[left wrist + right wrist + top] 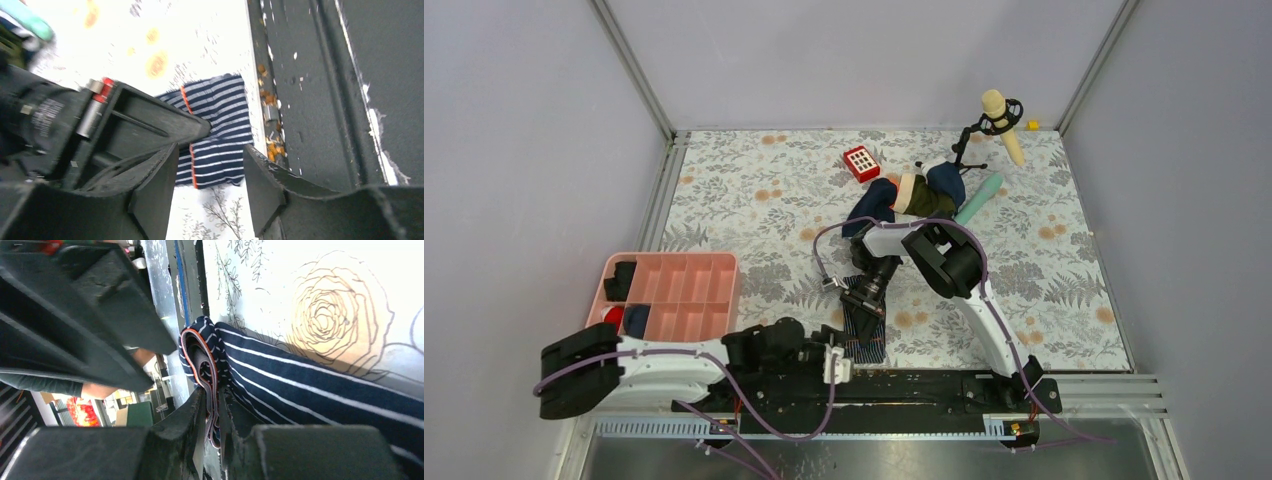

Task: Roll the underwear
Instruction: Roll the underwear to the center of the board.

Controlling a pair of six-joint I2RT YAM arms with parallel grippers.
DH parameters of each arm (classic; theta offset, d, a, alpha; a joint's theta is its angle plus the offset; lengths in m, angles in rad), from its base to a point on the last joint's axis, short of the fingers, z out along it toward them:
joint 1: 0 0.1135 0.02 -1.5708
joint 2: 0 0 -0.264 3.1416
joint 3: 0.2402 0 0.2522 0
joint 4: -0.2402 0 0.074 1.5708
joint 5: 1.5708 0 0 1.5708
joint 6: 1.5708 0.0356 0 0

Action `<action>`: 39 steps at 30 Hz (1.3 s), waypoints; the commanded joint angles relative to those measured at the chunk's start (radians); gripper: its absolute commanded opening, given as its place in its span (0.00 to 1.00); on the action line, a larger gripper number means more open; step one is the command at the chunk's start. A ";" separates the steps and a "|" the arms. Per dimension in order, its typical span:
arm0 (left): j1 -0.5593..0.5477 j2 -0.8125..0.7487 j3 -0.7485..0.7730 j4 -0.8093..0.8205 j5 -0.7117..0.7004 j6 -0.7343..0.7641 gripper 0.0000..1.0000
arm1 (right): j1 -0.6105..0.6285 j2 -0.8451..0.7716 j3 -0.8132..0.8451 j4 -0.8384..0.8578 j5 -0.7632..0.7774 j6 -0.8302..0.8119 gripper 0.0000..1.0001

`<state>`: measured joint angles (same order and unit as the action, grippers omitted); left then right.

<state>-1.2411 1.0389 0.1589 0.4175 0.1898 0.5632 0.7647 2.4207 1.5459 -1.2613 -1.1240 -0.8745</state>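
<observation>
Black two-finger left pincer (210, 156) fills the foreground of its wrist view, fingers (156, 192) apart, with the near end of the underwear (220, 134) showing in the gap between them. That garment is soft navy cloth with thin pale stripes and orange trim, and it lies at the near middle of the floral-print surface (754, 205), its near edge against the dark rail (924, 385) that carries both arms.

From above, the left pincer (834, 350) sits at the near end of the underwear (864, 338), while the right pincer (862, 303) comes down on the same end. The right wrist view shows the right pincer (212, 402) clamped on a curled-over fold of the underwear (310, 390) — the orange-edged band pinched between the two fingers.

Left of the arms stands a pink compartmented plastic tray (679, 272). Towards the far side lie a red keypad with white buttons (861, 162), a heap of navy, dark green and tan clothing (914, 195) and a pale teal cylinder (980, 197) — beside them a cream microphone on a black stand (1002, 122).
</observation>
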 commanded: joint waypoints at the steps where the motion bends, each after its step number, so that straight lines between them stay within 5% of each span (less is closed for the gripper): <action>1: -0.008 -0.159 -0.020 0.012 0.095 0.004 0.48 | -0.007 0.007 -0.016 0.144 0.040 0.025 0.00; 8: -0.008 0.004 0.015 -0.065 0.072 -0.014 0.37 | -0.009 0.007 -0.020 0.142 0.032 0.022 0.00; 22: -0.023 0.210 0.068 -0.055 -0.021 0.014 0.39 | -0.013 0.001 -0.030 0.143 0.022 0.015 0.00; 33: -0.047 0.296 0.112 -0.135 0.014 0.087 0.00 | -0.019 0.008 -0.024 0.144 0.014 0.031 0.00; 37: -0.046 0.290 0.129 -0.186 0.062 0.113 0.00 | -0.028 -0.021 -0.029 0.149 0.007 0.057 0.19; 39: -0.046 0.287 0.145 -0.222 0.086 0.116 0.00 | -0.042 -0.089 -0.040 0.151 -0.005 0.075 0.42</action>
<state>-1.2816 1.2789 0.2848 0.3695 0.1841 0.6582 0.7479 2.4104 1.5280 -1.2381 -1.1107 -0.8093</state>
